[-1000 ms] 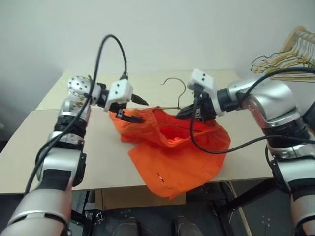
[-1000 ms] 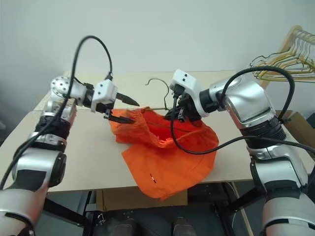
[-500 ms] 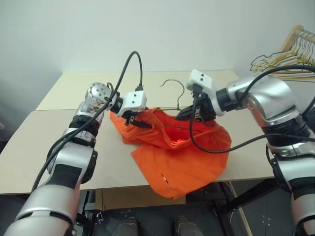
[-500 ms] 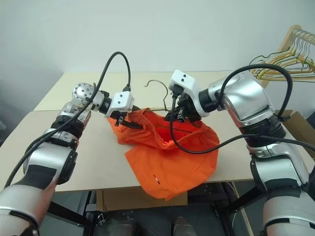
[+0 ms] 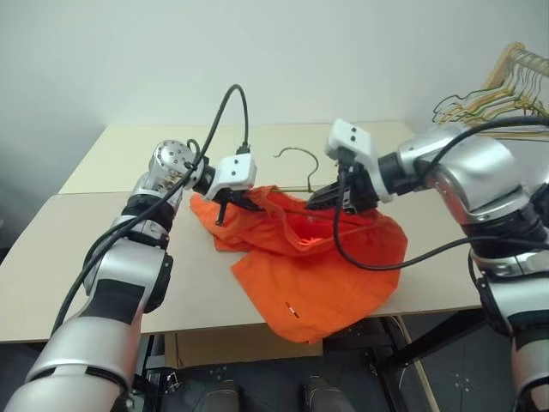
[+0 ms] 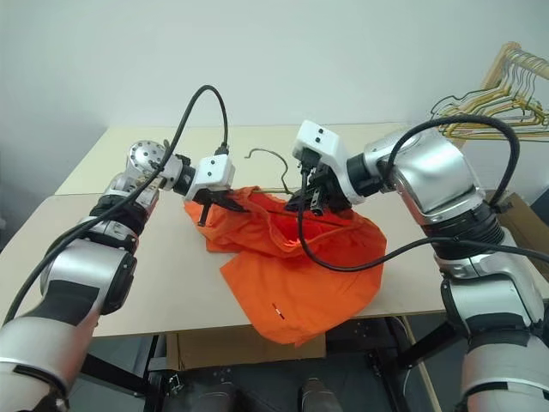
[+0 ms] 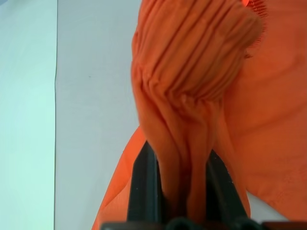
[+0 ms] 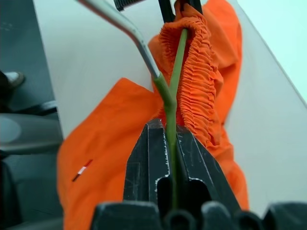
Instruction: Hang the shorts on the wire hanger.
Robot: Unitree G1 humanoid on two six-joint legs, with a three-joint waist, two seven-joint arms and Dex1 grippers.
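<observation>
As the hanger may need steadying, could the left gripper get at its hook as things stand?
Probably not freely: the left gripper is shut on the shorts, though the wire hanger hook stands clear behind them.

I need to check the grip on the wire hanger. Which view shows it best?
The right wrist view: the wire hanger runs between the right gripper fingers, against the shorts waistband. The eye views show mainly its hook; the left wrist view, just fabric.

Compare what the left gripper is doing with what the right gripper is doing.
The left gripper is shut on the gathered orange waistband of the shorts; the right gripper has the thin green wire hanger between its fingers. The left gripper sits at the shorts' left end, the right gripper near the middle, below the hanger's hook. Both are raised above the table, angled downward toward each other.
</observation>
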